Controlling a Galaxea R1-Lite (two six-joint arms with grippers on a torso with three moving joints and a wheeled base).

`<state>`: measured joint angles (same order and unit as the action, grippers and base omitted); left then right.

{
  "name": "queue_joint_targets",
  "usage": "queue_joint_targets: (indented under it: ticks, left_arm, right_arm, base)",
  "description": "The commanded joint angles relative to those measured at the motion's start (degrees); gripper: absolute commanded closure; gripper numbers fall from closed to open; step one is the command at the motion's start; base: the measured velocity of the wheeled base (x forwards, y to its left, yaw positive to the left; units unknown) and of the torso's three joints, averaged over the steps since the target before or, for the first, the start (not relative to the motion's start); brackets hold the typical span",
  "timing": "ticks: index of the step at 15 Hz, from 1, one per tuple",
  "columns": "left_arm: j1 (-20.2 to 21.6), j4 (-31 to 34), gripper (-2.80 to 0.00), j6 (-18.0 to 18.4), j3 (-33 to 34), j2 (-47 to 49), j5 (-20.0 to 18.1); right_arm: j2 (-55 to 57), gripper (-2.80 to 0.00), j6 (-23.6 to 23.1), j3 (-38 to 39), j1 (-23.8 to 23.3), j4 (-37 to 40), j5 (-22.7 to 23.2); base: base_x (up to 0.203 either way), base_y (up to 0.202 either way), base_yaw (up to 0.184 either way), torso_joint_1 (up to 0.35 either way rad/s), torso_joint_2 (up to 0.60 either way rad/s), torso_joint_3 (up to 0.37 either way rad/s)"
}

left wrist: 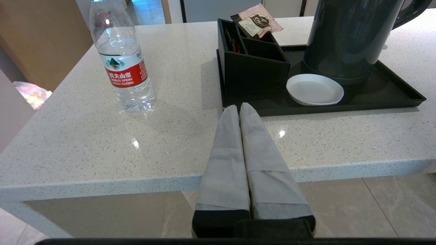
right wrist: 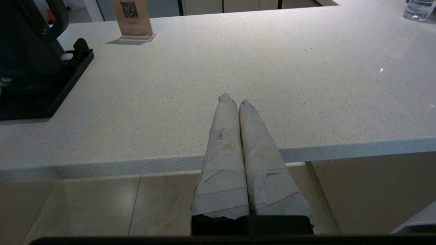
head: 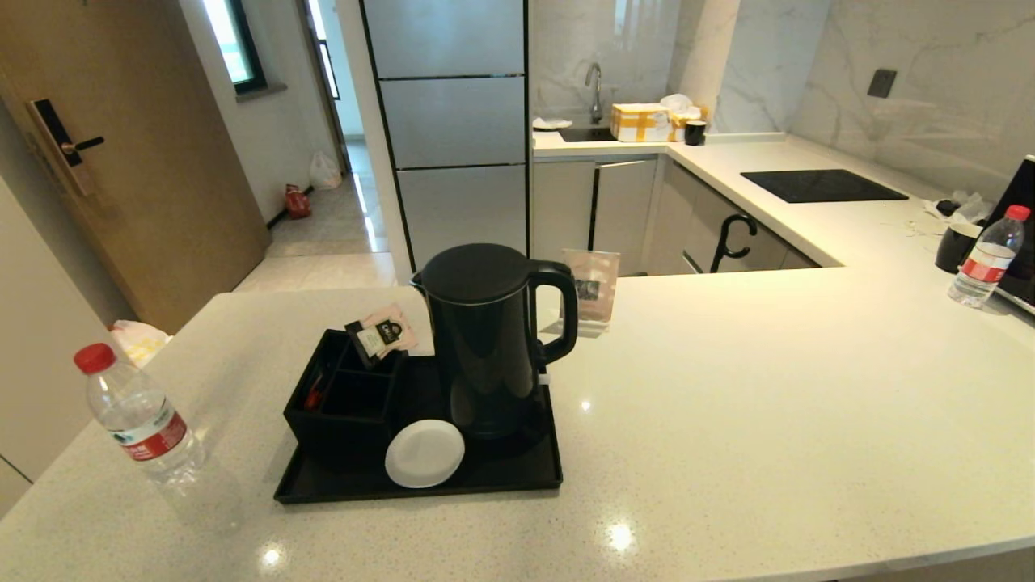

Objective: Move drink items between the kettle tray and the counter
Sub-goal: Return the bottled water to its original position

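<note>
Two bottles (head: pixel 137 414) (head: pixel 985 257), one kettle (head: pixel 493 339)

The water bottle (left wrist: pixel 121 58), beside the left gripper (left wrist: pixel 239 109), has a red label reading "农夫山泉". A card stand (right wrist: pixel 133 18) beyond the right gripper (right wrist: pixel 233 101) shows a QR code. The sachet's (left wrist: pixel 257 23) print is illegible.

Two water bottles with red caps stand on the surface (head: pixel 728 388): one near bottle (head: pixel 139 418) at the left and one far bottle (head: pixel 985 257) at the right. There is one black kettle (head: pixel 485 339), one black tray (head: pixel 517 473), one divided box (head: pixel 344 400) and one white disc (head: pixel 424 453). One sachet (head: pixel 384 333) sticks out of the box. One card stand (head: pixel 593 289) sits behind the kettle. One black hob (head: pixel 821 185) lies further back, and one dark mug (head: pixel 956 245) stands beside the far bottle. Two grippers show, the left gripper (left wrist: pixel 239 106) and the right gripper (right wrist: pixel 234 100), each with two wrapped fingers.
</note>
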<state>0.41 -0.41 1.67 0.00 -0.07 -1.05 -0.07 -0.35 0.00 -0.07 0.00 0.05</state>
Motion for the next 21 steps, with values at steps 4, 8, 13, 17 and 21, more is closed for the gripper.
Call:
queue_joint_targets:
  ticks: [4,8,13,17,21]
  left_arm:
    - [0.0,0.0,0.00,0.0,0.0,0.1,0.0]
    - [0.0,0.0,0.00,0.0,0.0,0.0,0.0]
    - [0.0,0.0,0.00,0.0,0.0,0.0,0.0]
    - [0.0,0.0,0.00,0.0,0.0,0.1,0.0]
    - [0.0,0.0,0.00,0.0,0.0,0.0,0.0]
  right_arm:
    - [0.1,0.00,0.0,0.1,-0.1,-0.1,0.0]
    - [0.1,0.00,-0.1,0.1,0.0,-0.1,0.0]
    - [0.1,0.00,-0.1,0.1,0.0,0.0,0.0]
    - [0.1,0.00,-0.1,0.1,-0.1,0.0,0.0]
    - [0.1,0.00,0.0,0.1,0.0,0.0,0.0]
  base:
    - [0.000,0.000,0.000,0.000,0.00,0.000]
    - [0.000,0.000,0.000,0.000,0.00,0.000]
    - [0.000,0.000,0.000,0.000,0.00,0.000]
    - [0.000,0.000,0.000,0.000,0.00,0.000]
    - [0.000,0.000,0.000,0.000,0.00,0.000]
